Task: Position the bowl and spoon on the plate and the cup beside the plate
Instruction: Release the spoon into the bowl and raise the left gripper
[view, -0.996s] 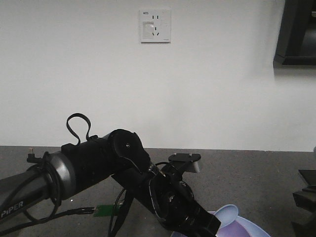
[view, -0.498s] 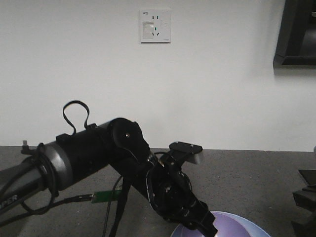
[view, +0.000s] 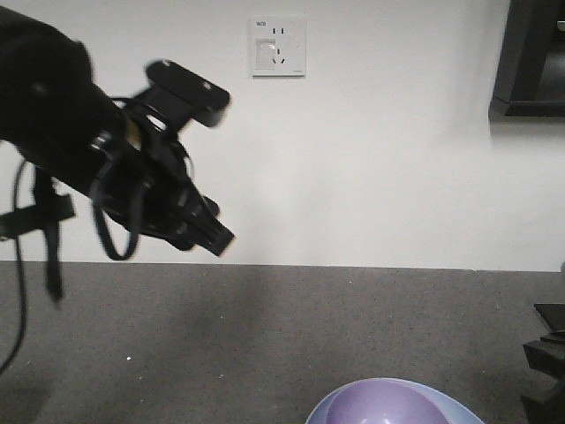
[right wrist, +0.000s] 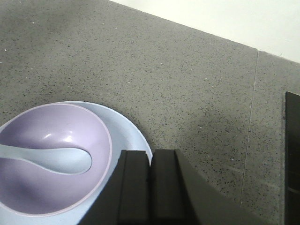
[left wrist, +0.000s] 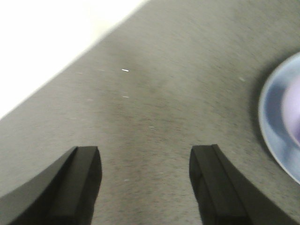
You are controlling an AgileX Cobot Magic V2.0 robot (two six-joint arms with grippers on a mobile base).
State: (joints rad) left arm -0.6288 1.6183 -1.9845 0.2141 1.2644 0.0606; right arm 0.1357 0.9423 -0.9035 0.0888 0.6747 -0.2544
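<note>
A white wall (view: 397, 177) with a socket (view: 278, 46) backs the grey speckled stone tabletop (view: 221, 336). The black left arm (view: 53, 115), low over the tabletop half a second ago, now hangs high, its left fingers (left wrist: 82, 187) spread and empty. The right fingers (right wrist: 136, 187) are pressed together, empty. The round pale blue plate (right wrist: 132, 136) carries the smooth lavender plastic bowl (right wrist: 42, 197), with the pale blue spoon (right wrist: 65, 160) inside.
</note>
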